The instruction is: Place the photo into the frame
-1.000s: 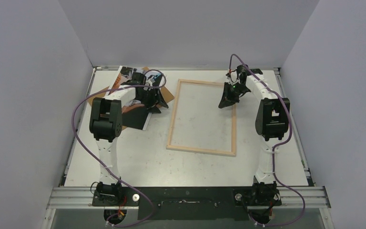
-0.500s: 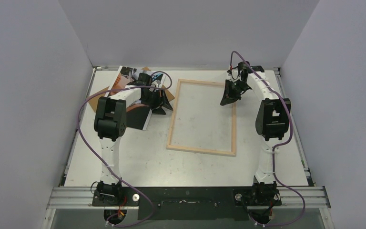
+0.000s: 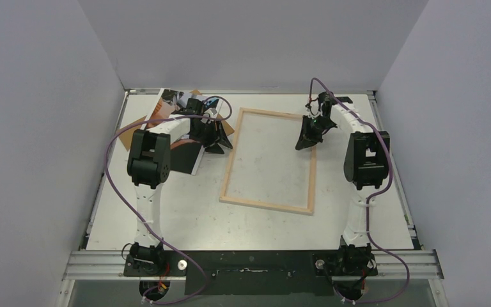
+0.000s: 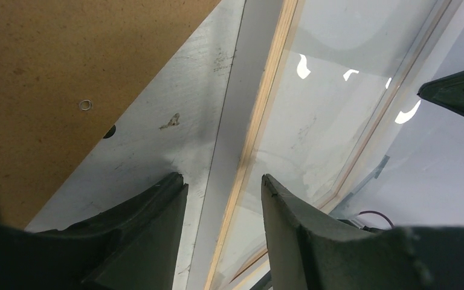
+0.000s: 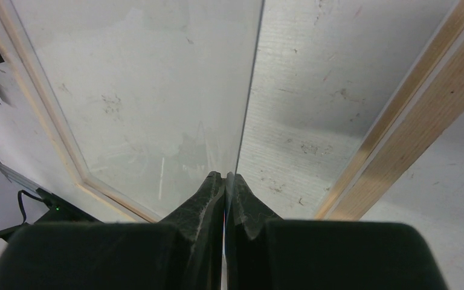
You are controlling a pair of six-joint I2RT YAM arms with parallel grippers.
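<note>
The frame, a pale wood rim round a clear pane, lies in the middle of the table. My right gripper is at its right side, shut on the edge of the clear pane. That edge runs up from the right gripper, lifted inside the wooden rim. My left gripper is at the frame's left rim. The left gripper is open, its fingers astride that rim without touching it. The photo lies at the back left, mostly hidden under my left arm.
A brown hardboard sheet lies left of the frame, partly under the photo; a corner of this hardboard sheet shows by the left arm. Grey walls enclose the table on three sides.
My left gripper has moved right to the frame's left rim and its jaws have narrowed somewhat. The frame's near end has shifted slightly left. The right gripper stays shut on the pane.
</note>
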